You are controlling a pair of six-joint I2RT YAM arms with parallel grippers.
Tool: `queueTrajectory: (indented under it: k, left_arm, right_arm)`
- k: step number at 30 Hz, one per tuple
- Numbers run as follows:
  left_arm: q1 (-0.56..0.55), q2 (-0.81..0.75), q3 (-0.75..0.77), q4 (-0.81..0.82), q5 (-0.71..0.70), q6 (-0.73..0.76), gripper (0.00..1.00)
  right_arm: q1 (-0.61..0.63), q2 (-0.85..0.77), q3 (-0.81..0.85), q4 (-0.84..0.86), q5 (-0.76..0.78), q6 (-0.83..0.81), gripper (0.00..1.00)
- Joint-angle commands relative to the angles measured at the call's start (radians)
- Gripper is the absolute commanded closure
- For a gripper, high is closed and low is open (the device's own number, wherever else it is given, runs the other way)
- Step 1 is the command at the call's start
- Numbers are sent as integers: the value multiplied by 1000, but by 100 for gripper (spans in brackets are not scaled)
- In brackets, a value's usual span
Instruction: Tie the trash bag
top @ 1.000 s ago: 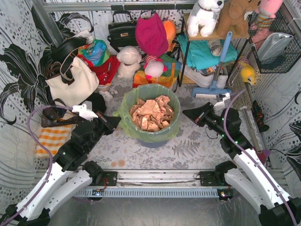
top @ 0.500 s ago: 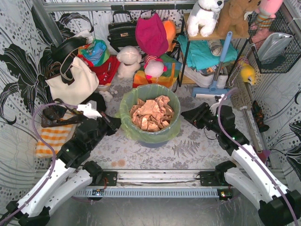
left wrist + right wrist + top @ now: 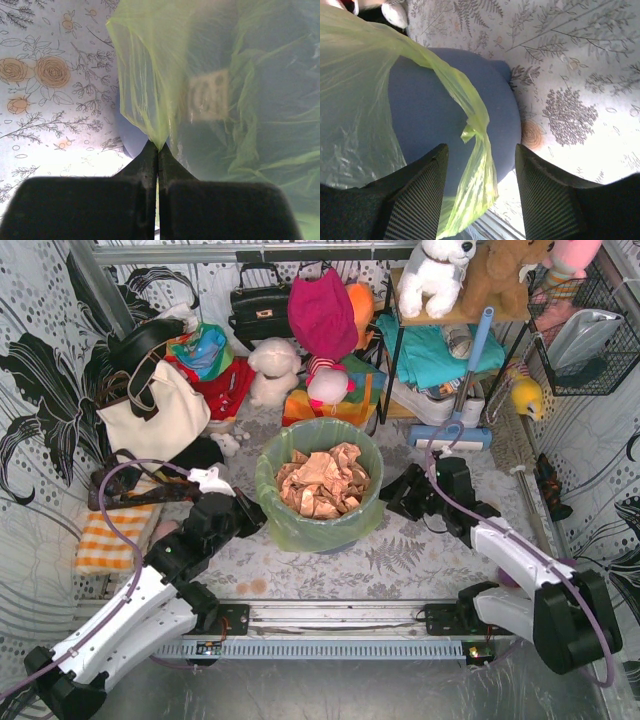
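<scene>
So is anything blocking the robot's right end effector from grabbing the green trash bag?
No, nothing visible is in the way. The right end effector is open, and a loose flap of the trash bag hangs right between its jaws, against the side of the blue bin.

Setting: a robot test cell dressed as a home room. Indicators:
- An aluminium rail (image 3: 340, 620) carries both arm bases (image 3: 225, 620) at the near edge of the table (image 3: 420, 540).
- Printed sheets (image 3: 40, 390) serve as walls.
- Household clutter lines the far edge: tote bag (image 3: 160, 415), handbag (image 3: 258, 305), plush toys (image 3: 437, 275), shelf rack (image 3: 395, 350).
- A wire basket (image 3: 590, 340) hangs at the far right corner.
</scene>
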Motion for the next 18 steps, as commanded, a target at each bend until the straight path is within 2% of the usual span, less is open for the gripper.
queueTrajectory:
  k: [1,6,9,18]
  left_arm:
    - [6,-1,-4,68,6,-1,100]
    - [6,-2,-10,72,9,-7,100]
    - [6,-6,-13,77,10,-9,100]
    - [6,-19,-10,60,3,-11,100]
  right_arm:
    - [-19,85,-12,215,-140,-27,44]
    - [-30,186,-5,318,-200,-17,49]
    - [-38,232,-11,354,-218,-3,56]
    - [-41,277,-38,416,-236,20,67]
